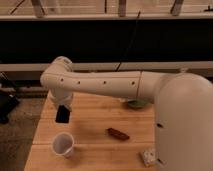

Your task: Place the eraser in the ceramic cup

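The eraser [63, 114] is a small flat black block held at the end of my arm, hanging above the wooden table [95, 127] at its left side. My gripper [63, 107] is shut on the eraser, just up and slightly left of the cup. The ceramic cup [63, 144] is small, white and round, standing upright near the table's front left corner, apart from the eraser. My large white arm reaches in from the right across the view.
A brown oblong thing [117, 133] lies at the table's middle. A green bowl [136, 104] sits at the back, partly hidden by my arm. A small pale block [148, 156] lies at the front right. A dark wall and rail run behind.
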`<move>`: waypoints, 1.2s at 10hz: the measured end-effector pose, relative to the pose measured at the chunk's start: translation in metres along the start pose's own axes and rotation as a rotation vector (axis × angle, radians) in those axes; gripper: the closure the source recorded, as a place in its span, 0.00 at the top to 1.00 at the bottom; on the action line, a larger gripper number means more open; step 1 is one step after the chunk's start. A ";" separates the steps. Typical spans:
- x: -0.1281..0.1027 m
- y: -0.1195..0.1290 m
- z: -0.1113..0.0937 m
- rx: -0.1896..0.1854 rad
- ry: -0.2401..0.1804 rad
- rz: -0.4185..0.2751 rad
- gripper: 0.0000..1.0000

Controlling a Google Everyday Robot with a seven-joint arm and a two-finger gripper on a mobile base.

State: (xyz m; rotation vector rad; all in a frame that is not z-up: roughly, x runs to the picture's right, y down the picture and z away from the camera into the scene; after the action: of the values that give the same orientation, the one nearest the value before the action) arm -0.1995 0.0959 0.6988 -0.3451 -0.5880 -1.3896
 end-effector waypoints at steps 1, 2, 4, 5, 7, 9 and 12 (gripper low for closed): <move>-0.006 0.003 -0.004 0.000 0.003 -0.012 0.00; -0.015 0.003 -0.005 0.000 0.005 -0.029 0.00; -0.032 0.001 -0.004 0.000 0.009 -0.051 0.00; -0.037 0.000 -0.002 0.000 0.014 -0.056 0.00; -0.046 -0.002 0.002 0.001 0.035 -0.063 0.00; -0.056 -0.001 0.004 0.003 0.058 -0.063 0.00; -0.067 0.003 0.006 0.003 0.074 -0.061 0.00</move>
State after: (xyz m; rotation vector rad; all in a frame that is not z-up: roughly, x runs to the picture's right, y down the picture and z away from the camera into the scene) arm -0.2024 0.1542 0.6655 -0.2741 -0.5438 -1.4538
